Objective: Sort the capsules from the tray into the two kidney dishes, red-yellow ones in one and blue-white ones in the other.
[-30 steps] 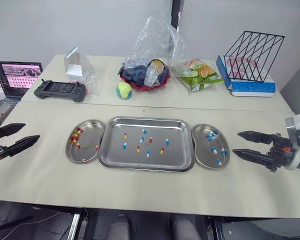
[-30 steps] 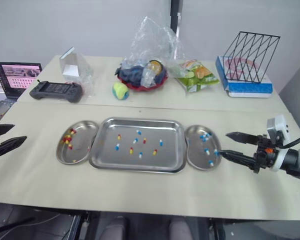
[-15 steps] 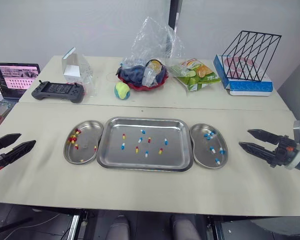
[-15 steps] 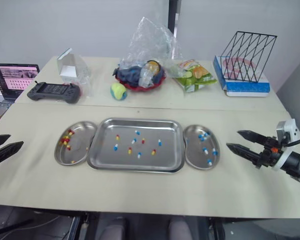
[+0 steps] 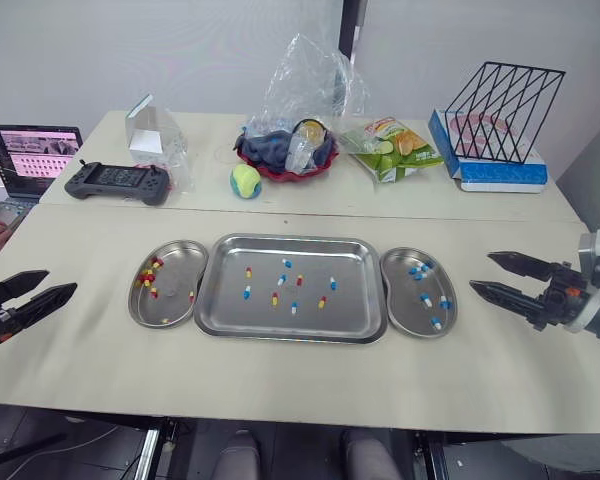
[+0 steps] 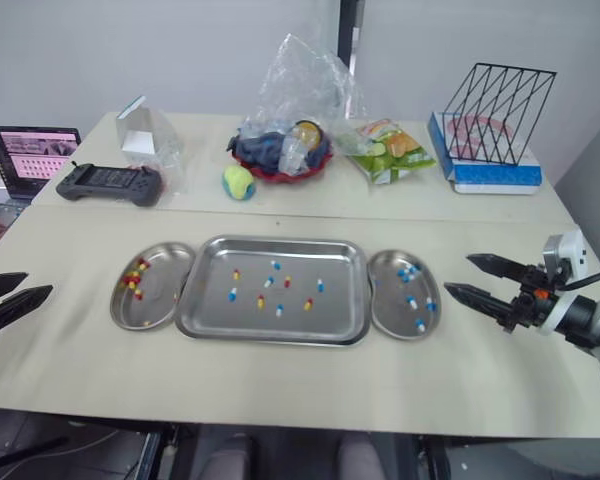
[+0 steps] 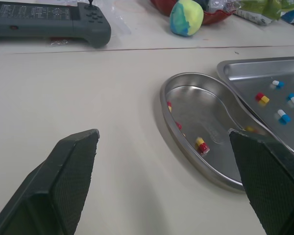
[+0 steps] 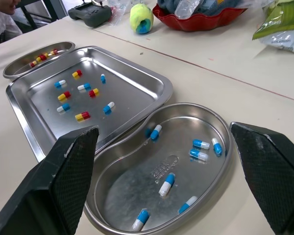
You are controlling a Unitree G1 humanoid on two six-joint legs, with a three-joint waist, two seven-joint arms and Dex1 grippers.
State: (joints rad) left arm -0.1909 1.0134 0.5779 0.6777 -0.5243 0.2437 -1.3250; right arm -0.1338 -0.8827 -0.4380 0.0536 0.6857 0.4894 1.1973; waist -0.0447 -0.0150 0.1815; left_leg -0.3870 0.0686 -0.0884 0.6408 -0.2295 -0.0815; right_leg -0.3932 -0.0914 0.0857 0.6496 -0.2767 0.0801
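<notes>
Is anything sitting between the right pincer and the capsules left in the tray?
Yes: the right kidney dish, holding blue-white capsules, lies between the open right pincer and the tray. It is low, so reaching over it looks feasible. Nothing else visible stands in that path.

Along the far side of the table (image 5: 280,390) sit a laptop (image 5: 32,152), a dark handheld controller (image 5: 118,181), a yellow-green ball (image 5: 246,180) and a red bowl (image 5: 285,165) under crumpled clear plastic (image 5: 305,80). Further right lie a green snack bag (image 5: 392,147) and a black wire rack (image 5: 505,100) standing on a blue-white box (image 5: 495,172).
</notes>
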